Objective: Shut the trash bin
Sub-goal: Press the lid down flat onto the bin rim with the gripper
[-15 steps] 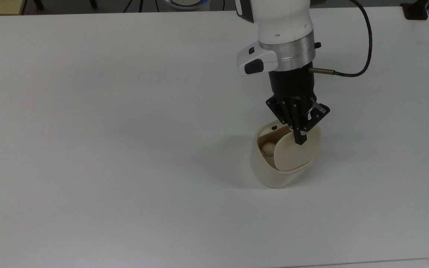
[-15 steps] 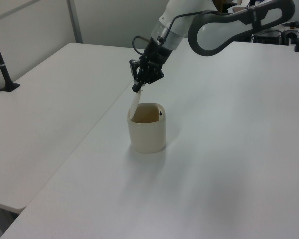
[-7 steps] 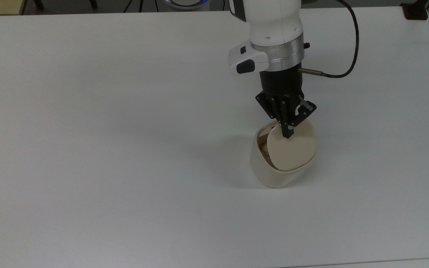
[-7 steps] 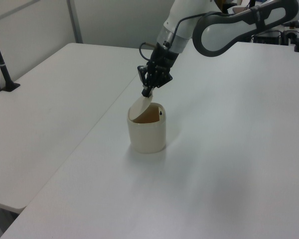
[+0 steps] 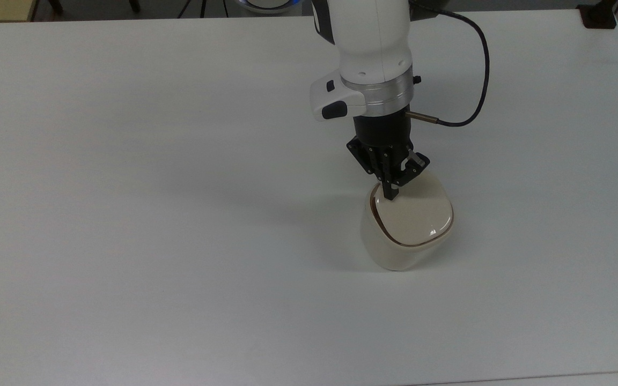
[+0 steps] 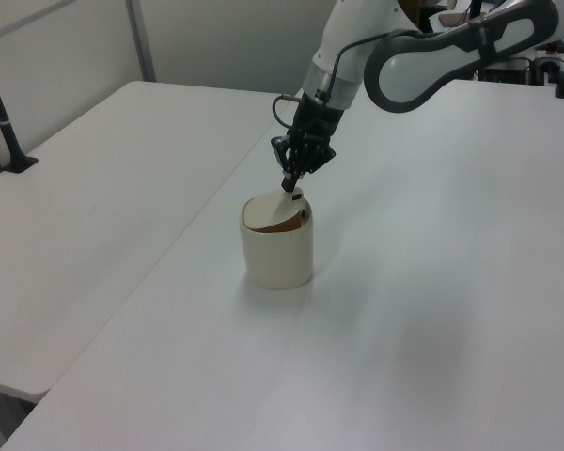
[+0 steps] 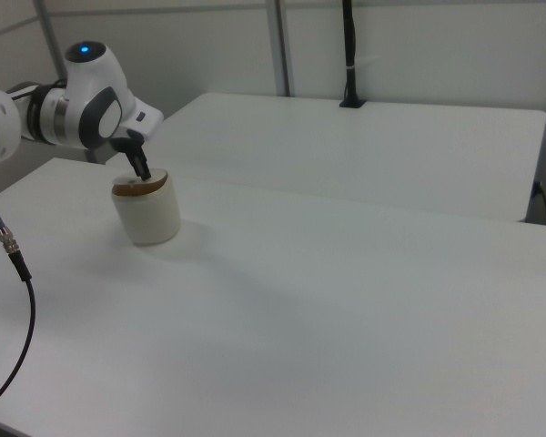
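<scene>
The trash bin (image 5: 403, 244) stands upright on the white bench (image 5: 126, 214), toward the bench's right-hand half in the top view and a little nearer its bottom edge than its top edge, well in from every edge. Its lid (image 5: 415, 217) lies almost flat across the mouth — in the top view a thin dark crescent of opening remains along the lid's left side, and in the left view the lid (image 6: 274, 210) sits slightly tilted, its right-hand edge raised a touch above the rim with a brown gap showing beneath.

The relation that matters: the jaws (image 5: 390, 195) bear on the lid from directly above, at the lid's upper-left corner in the top view, so the lid's free edge lies straight below the tip and the far, lower-right side appears to carry the hinge. The arm leans in from the bench's top edge, tool pointing down and slightly toward the bin. In the right view the jaws (image 7: 146, 172) meet the bin's top near its front edge.

The jaws are drawn together into a single narrow tip, gripping nothing — they press on the lid, not around it. Judging from the gap left, a short further push straight down at this corner should seat the lid; a sideways drift could slip the tip off the edge
</scene>
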You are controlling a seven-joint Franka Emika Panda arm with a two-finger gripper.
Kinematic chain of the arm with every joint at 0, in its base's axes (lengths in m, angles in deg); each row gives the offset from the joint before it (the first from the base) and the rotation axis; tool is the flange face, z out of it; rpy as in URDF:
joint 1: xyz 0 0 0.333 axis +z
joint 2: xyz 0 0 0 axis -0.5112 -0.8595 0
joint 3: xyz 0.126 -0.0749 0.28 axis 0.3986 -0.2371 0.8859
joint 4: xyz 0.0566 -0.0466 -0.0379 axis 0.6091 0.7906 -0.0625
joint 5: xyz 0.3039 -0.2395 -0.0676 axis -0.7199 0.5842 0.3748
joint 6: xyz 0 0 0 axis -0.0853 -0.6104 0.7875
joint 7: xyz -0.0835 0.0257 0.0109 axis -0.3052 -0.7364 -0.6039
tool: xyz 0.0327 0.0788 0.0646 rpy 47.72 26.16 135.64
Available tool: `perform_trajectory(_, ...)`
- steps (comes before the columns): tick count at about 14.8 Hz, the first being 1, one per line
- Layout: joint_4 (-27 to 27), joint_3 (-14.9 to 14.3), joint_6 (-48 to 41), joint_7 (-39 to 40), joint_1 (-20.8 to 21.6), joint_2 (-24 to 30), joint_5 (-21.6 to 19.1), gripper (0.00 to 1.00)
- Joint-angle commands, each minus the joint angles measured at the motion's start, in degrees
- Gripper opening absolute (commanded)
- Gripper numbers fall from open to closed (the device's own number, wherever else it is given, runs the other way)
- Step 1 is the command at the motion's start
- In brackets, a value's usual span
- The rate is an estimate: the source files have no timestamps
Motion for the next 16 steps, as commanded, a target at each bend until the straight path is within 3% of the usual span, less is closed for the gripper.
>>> perform_trajectory(1, 4.12, 1.84, -0.86, 2.08, -0.04, 2.42, -0.18, 0.0)
perform_trajectory(16, 4.65, 2.02, -0.86, 2.95, -0.3, 0.66, 1.76, 0.0)
